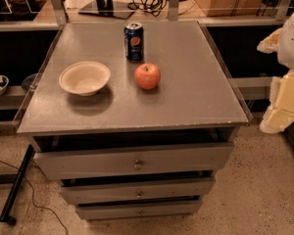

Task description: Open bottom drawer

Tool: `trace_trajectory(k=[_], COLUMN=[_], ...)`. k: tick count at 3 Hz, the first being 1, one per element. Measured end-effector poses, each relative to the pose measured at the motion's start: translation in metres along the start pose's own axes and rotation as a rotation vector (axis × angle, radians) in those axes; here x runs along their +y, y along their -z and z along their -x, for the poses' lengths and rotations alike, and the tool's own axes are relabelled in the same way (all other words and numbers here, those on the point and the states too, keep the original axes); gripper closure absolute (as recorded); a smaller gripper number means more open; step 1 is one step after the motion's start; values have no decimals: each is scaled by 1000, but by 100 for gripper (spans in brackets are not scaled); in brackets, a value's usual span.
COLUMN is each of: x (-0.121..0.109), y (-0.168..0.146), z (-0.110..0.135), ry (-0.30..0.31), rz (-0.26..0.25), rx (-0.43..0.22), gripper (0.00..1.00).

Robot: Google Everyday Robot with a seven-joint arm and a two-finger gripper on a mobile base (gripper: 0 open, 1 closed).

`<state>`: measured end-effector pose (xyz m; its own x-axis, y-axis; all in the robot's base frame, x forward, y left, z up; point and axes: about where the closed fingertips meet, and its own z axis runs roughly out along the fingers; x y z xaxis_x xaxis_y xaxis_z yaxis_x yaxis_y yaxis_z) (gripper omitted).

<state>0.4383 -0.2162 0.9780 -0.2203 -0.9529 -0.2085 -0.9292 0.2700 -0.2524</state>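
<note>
The bottom drawer [138, 210] is the slimmest grey front at the foot of the grey cabinet, with a small round metal knob [140, 212] at its centre. Above it are the mid-sized drawer front [137, 192] and the widest top drawer front [134, 162], each with a dark gap above it. My gripper [280, 102] shows as white and cream parts at the right edge of the view. It hangs beside the cabinet's right front corner, well above and to the right of the bottom drawer, and touches nothing.
On the cabinet top [196, 97] stand a white bowl [84, 77], a red apple [147, 76] and a blue soda can [134, 41]. A black pole [17, 185] and a cable lie on the speckled floor at left. Shelving runs behind the cabinet.
</note>
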Motion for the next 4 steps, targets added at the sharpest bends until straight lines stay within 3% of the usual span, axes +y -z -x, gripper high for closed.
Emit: trace_trajectory(k=[2, 3, 4], x=[9, 14, 14], y=[-11, -27, -28], z=[-1, 5, 5], ry=[-4, 9, 10], rz=[18, 66, 66], rx=[-15, -10, -10], gripper=[0, 0, 0])
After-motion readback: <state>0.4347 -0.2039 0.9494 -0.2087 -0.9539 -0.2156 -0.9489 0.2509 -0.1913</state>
